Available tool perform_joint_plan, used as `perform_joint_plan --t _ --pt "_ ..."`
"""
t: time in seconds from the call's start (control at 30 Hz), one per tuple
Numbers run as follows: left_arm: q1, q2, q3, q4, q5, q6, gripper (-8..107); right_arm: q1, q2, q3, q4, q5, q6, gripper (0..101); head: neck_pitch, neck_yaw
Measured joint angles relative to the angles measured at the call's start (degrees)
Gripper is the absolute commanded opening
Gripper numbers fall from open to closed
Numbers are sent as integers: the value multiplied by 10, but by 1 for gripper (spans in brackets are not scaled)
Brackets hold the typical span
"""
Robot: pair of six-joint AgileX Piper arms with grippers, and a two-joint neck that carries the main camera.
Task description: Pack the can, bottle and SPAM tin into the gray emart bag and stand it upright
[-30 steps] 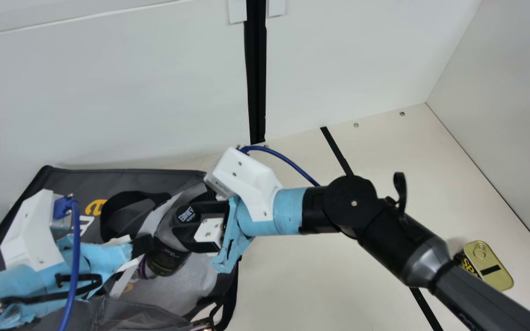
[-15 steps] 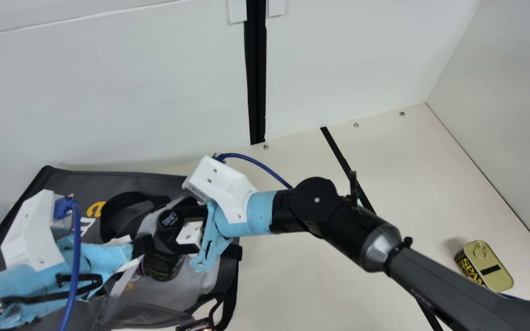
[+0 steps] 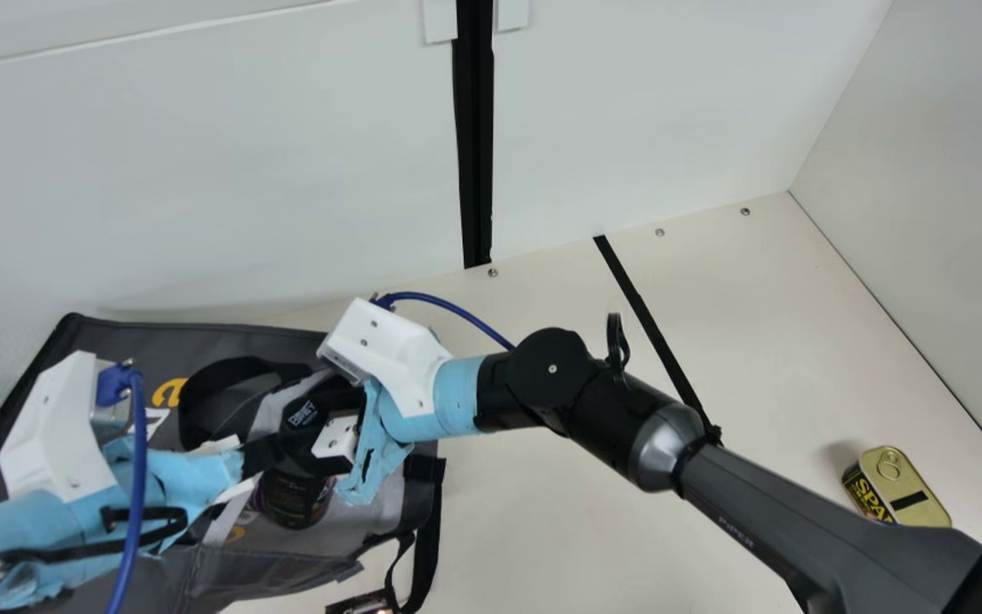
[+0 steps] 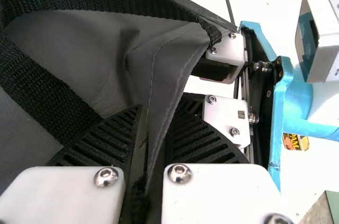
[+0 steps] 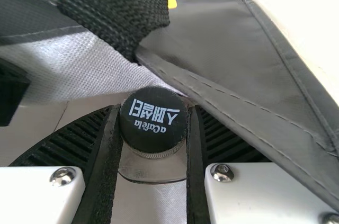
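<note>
Bag (image 3: 235, 331) at 8 o'clock: my left gripper (image 3: 262, 454) pinches its edge, right gripper (image 3: 317, 433) grips the bottle (image 3: 293, 505) there. SPAM tin (image 3: 904, 486) on table (image 3: 542, 520), 4 o'clock.

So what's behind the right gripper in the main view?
The bottle's dark body shows just below the right gripper, against the gray bag's pale lining. The jaws cover the bottle's top and whatever lies directly behind it; can't tell.
</note>
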Motion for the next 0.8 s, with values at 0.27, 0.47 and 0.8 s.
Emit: perform_joint_plan --t 0.27,0.47,0.8 --pt "0 0 0 0 0 0 -8 -1 1 -5 -11 2 7 57 0 0" --pt "0 0 0 0 0 0 -8 -1 0 -6 -13 10 10 77 0 1" --pt "0 0 0 0 0 0 -8 -2 -23 7 -25 14 24 95 0 1"
